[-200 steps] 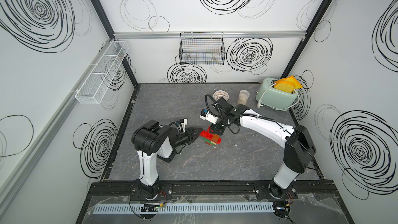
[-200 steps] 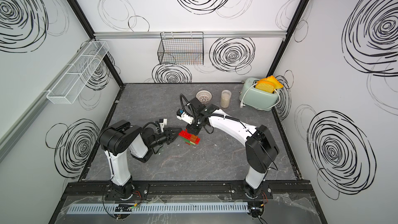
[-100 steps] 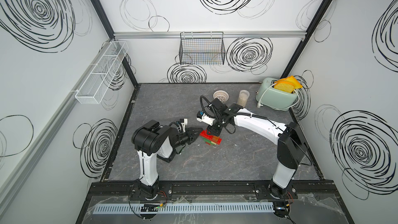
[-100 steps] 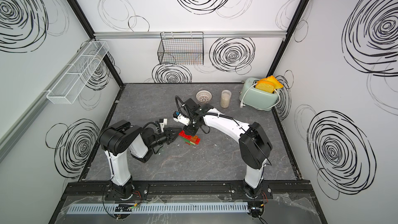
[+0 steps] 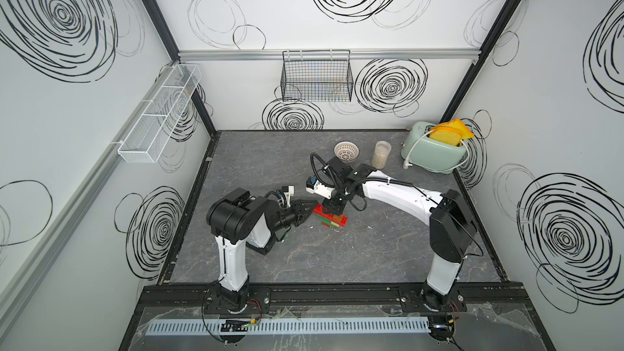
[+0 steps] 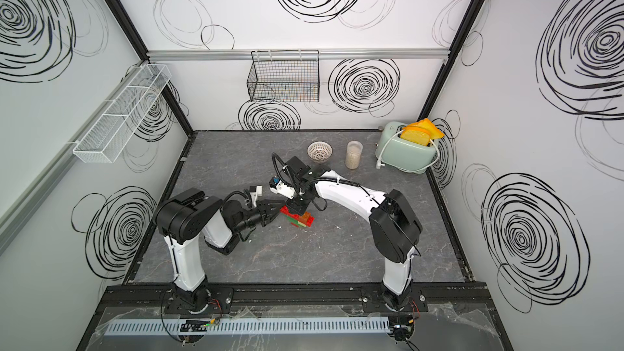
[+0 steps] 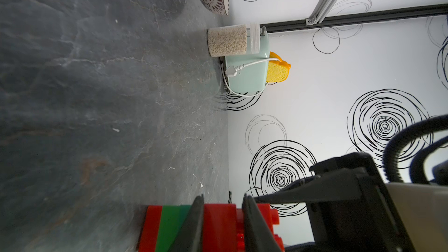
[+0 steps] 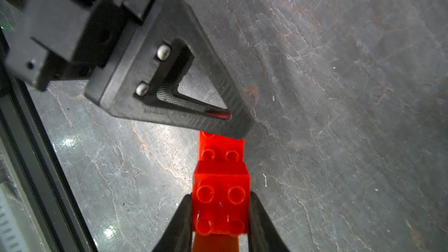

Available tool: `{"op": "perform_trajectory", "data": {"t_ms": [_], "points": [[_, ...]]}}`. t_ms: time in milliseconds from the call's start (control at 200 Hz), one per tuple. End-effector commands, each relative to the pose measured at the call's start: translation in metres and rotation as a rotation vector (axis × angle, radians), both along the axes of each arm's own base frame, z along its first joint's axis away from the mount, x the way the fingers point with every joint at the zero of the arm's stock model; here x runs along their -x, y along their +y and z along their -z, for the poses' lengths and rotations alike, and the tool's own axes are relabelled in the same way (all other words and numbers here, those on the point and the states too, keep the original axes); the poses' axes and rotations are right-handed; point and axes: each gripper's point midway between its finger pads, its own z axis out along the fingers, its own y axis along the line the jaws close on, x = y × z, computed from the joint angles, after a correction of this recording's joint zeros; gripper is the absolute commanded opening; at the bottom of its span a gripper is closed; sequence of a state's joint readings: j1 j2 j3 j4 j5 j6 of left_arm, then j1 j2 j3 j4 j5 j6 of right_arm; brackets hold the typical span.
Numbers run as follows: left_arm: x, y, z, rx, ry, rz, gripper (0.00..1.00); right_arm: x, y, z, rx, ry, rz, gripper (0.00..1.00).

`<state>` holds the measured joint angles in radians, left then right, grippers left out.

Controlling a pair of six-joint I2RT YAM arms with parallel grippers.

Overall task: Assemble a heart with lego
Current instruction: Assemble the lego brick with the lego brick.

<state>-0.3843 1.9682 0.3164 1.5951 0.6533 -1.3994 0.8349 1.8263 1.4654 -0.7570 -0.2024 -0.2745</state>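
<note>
My L claw (image 5: 309,205): narrow, clamped from the side on the upper red end of the heart (image 5: 332,221). In L wrist view my fingers (image 7: 194,229) sit either side of a red layer, w/ green and red layers next to it. My R claw (image 5: 332,209): reaches down from above, narrow, gripping a sq. red brick (image 8: 221,190). 4 studs show on the brick, w/ one finger on each side face. The brick sits atop a longer red row of the heart; the L claw tip covers the far end of that row. Heart pos.: mid table (image 5: 304,265), between both claws in both top views; red, green, lime and orange layers visible. Toaster (image 5: 432,155), jar (image 5: 381,158) and bowl (image 5: 346,151) stand at the back, well apart from the heart.
</note>
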Motion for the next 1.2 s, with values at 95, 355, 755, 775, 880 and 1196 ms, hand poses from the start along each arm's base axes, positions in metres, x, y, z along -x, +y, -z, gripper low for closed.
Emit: {"op": "perform_trajectory", "data": {"t_ms": [95,355,755,775,880,1196], "points": [[0.001,-0.003,-0.050,0.088,-0.213,0.020,0.15,-0.005,0.007,-0.010,-0.023,-0.039,-0.014,0.26],[0.000,-0.003,-0.050,0.090,-0.216,0.020,0.15,-0.006,0.007,0.000,-0.005,-0.023,-0.008,0.26],[0.000,-0.002,-0.052,0.092,-0.216,0.019,0.15,-0.003,0.009,0.011,0.019,0.010,-0.010,0.26],[-0.001,-0.002,-0.052,0.092,-0.216,0.017,0.15,-0.003,0.009,0.012,0.020,0.012,-0.008,0.26],[-0.001,-0.002,-0.052,0.093,-0.218,0.016,0.15,0.000,0.007,0.018,0.043,0.026,0.000,0.26],[-0.003,-0.001,-0.053,0.094,-0.219,0.013,0.15,0.016,-0.006,0.038,0.109,0.073,0.021,0.26]]}}
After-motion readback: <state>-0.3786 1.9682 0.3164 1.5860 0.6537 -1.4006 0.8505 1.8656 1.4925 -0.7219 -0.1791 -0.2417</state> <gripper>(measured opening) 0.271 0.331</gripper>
